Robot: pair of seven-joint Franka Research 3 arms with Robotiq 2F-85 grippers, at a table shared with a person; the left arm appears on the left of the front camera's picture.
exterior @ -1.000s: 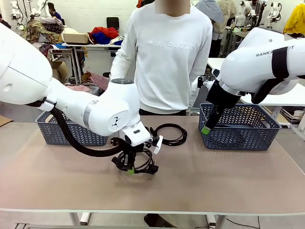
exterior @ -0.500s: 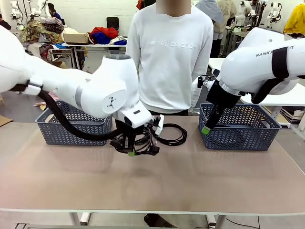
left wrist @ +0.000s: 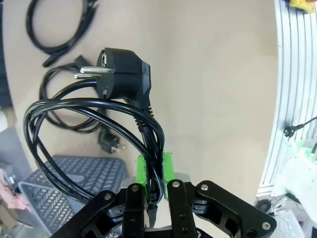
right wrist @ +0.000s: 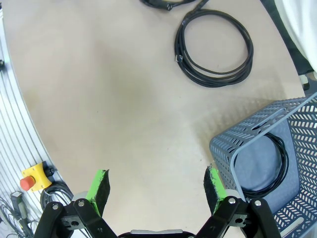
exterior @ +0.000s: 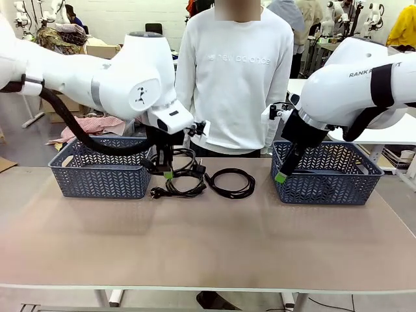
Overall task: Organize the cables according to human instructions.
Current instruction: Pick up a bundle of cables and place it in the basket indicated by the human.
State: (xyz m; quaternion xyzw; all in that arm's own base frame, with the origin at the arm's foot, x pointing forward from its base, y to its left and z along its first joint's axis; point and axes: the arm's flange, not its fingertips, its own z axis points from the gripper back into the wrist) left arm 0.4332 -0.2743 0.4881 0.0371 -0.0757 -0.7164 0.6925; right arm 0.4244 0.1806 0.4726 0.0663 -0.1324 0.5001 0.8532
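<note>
Beige tabletop carries two grey mesh baskets, one toward each end. The left jaws are closed on one coiled cable, held clear of the surface. The left basket lies just beside these jaws, toward the robot's left (probable drop point; contents not discernible). A second cable and a third cable lie on the tabletop close by. The right jaws stand wide open and empty, near the right basket, which holds a fourth cable.
</note>
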